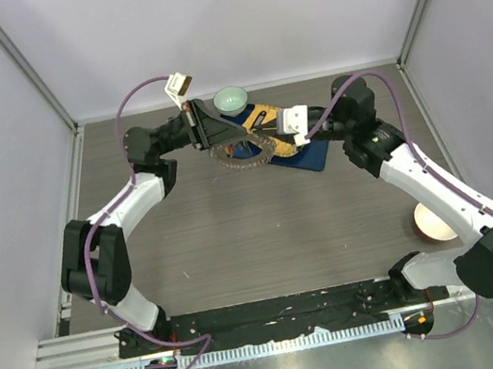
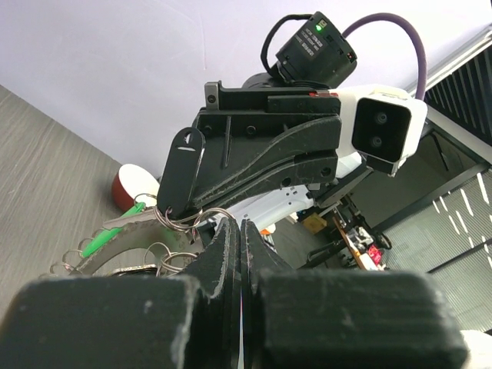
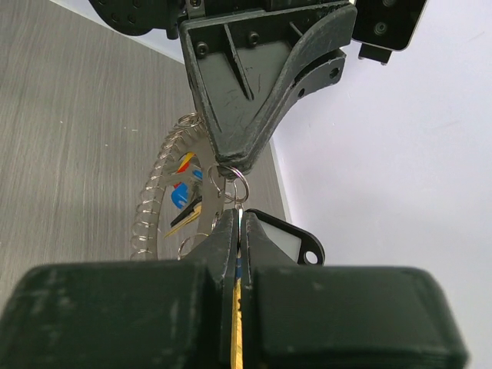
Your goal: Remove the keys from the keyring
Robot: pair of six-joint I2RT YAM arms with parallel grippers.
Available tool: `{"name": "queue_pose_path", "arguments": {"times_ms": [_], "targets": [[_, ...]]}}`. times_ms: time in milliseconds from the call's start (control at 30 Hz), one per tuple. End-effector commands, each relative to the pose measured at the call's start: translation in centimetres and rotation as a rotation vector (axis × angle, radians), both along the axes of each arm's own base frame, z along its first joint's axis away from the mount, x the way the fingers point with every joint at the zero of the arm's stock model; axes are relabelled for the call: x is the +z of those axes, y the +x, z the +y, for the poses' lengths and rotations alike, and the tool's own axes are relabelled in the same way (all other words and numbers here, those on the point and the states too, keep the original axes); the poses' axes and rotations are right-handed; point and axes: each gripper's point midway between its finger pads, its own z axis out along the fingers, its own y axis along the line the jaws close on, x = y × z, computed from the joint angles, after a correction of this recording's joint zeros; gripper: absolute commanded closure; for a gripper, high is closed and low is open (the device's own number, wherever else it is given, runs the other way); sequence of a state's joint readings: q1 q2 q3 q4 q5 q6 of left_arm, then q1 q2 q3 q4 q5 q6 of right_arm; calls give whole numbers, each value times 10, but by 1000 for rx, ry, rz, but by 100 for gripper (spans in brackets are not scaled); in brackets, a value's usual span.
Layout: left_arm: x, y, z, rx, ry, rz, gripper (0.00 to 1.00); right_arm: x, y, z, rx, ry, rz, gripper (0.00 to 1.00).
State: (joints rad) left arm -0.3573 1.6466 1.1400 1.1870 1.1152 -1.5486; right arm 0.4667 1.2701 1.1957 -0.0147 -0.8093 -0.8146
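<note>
Right wrist view: right pincer (image 3: 237,219) is pinching a small silvery split ring (image 3: 239,189), left pincer (image 3: 229,165) just ahead clamping the large thin metal keyring (image 3: 157,181), risking slippage under skewed pulling.

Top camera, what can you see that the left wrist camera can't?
Only the top camera shows both whole arms, the pale green bowl and the blue mat. Only the left wrist camera shows the tiny things close up: the black tag, a green key head and the small split rings. Both show the keyring, with the left gripper and the right gripper meeting there, both shut.
</note>
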Motion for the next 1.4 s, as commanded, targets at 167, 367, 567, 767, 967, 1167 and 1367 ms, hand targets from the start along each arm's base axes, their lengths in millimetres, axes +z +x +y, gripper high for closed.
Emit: {"name": "queue_pose_path", "arguments": {"times_ms": [167,367,567,767,967,1167,1367], "targets": [[60,-66,15,-71,-129,-441,100,-24,38,-37,-188,-40,86,99],[38,-19,16,17,5,-412,84,-19,33,-47,-231,-59,70,99],[27,15,11,144,137,-587,65,-22,34,-58,-276,-138,77,99],[-10,50,10,264,512,-738,52,-13,29,-62,-281,-153,56,99],[-22,44,-9,114,512,-765,50,-7,21,-62,-266,-144,42,99],[-47,39,-16,18,511,-972,53,1,7,-57,-208,-126,44,99],[-59,30,-37,-62,509,-1010,53,9,-3,-53,-163,-103,55,99]]}}
